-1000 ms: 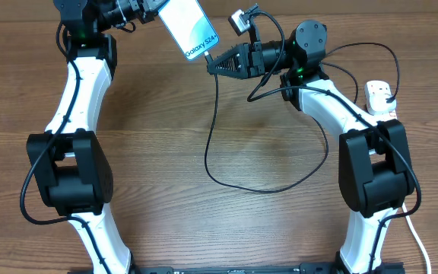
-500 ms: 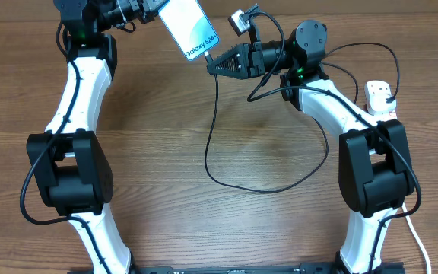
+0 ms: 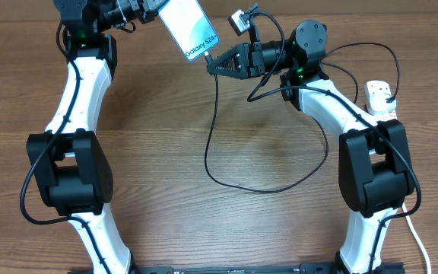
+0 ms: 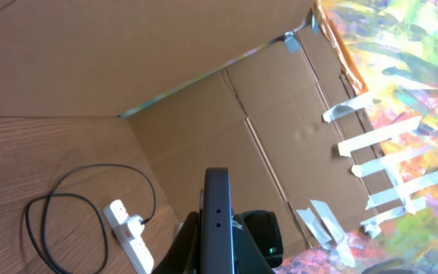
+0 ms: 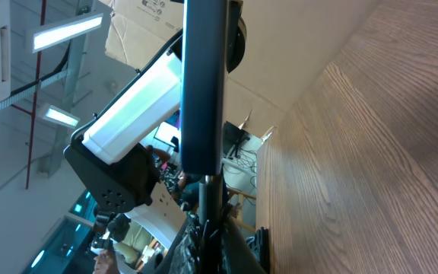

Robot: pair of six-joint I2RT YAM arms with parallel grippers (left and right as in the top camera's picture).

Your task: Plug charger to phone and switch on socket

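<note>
The phone, its screen glowing light blue, is held tilted above the table's far edge with my left gripper shut on its upper part. In the left wrist view the phone stands edge-on between the black fingers. My right gripper is shut on the charger's connector tip, which meets the phone's lower edge; whether it is seated I cannot tell. The black charger cable loops over the table to a plug in the white socket strip, also visible as the socket strip.
A cardboard wall stands behind the table's far edge. The strip's thick white cord runs down the right side past the right arm's base. The left arm's base stands at the near left.
</note>
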